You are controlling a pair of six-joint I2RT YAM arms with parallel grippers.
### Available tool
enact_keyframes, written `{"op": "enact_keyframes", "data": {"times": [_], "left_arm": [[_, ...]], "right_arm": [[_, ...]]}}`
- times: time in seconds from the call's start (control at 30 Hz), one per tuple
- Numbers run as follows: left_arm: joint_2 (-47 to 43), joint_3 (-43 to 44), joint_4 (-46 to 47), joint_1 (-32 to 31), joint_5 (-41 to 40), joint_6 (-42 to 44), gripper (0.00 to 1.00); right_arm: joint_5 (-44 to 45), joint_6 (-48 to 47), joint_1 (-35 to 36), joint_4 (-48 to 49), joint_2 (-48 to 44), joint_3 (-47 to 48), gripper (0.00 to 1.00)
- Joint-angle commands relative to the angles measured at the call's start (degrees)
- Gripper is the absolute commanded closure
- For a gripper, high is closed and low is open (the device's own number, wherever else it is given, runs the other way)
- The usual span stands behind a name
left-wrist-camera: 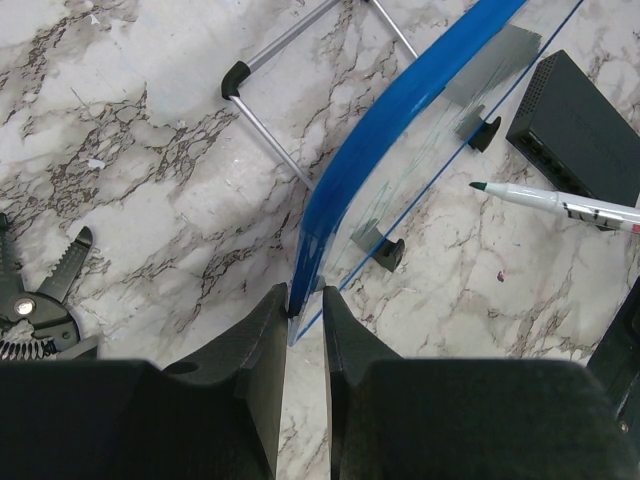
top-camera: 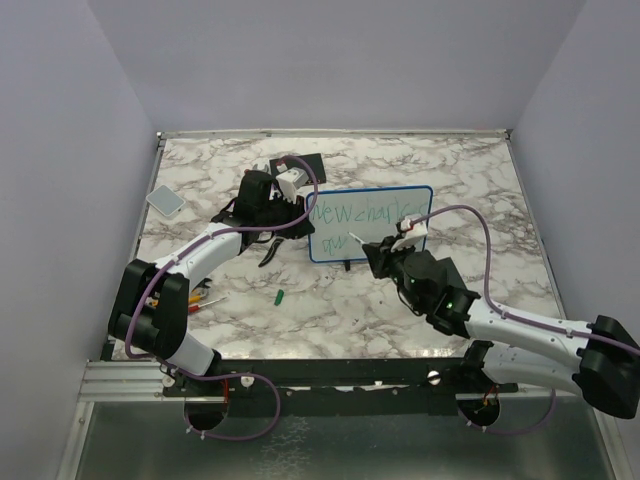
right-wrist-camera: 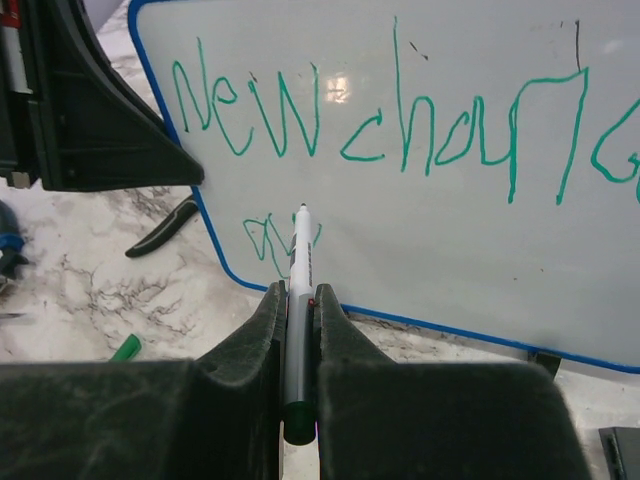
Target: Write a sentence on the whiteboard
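1. Top external view: the whiteboard (top-camera: 380,225) stands tilted on the marble table (top-camera: 480,200), its white face turned towards the arms, and one gripper is at its left edge, the other in front of it.
2. The left gripper (left-wrist-camera: 305,300) is at the whiteboard's left edge. Its fingers stand narrow and pinch the blue rim between them.
3. The right gripper (right-wrist-camera: 298,295) is in front of the whiteboard, near its lower left part. Its fingers are pressed together on the marker (right-wrist-camera: 300,260), which points up at the white face.
4. The sentence (right-wrist-camera: 400,100) is green handwriting on the whiteboard. The upper line reads about "new chang" before it runs out of the right wrist view. Only a few strokes of the lower line are there, near the whiteboard's lower left corner.
5. The marker's tip lies over those lower strokes; I cannot tell whether it touches the surface.
6. A thin metal stand (left-wrist-camera: 265,130) with a black end cap reaches out behind the whiteboard, and a small black foot (left-wrist-camera: 388,255) sits under its lower rim.
7. A black box with ports (left-wrist-camera: 580,120) lies beside the whiteboard on its written side.
8. A pair of pliers (left-wrist-camera: 40,300) lies on the table to the left of the whiteboard.
9. A green cap (top-camera: 281,296) lies in front of the whiteboard, off its lower left corner.
10. A grey pad (top-camera: 165,200) lies well apart from the whiteboard, far to its left.
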Motion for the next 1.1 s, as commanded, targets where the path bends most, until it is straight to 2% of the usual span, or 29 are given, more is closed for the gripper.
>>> {"op": "enact_keyframes", "data": {"times": [0.0,0.57,1.07], "left_arm": [[-1.64,1.05,0.01,-0.33,-0.38,-0.32,0.80],[-1.88,0.94,0.01,-0.35,-0.49,-0.33,0.80],[-1.86,0.94,0.01,-0.41,-0.36,-0.32,0.80]], "right_arm": [[3.70,1.99,-0.14,-4.14,1.39,-0.85,0.99],[7.21,0.97,-0.14,-0.26,4.91,-1.43,0.99],[2.54,-0.71,-0.10,0.79,8.07,0.15,0.99]]}}
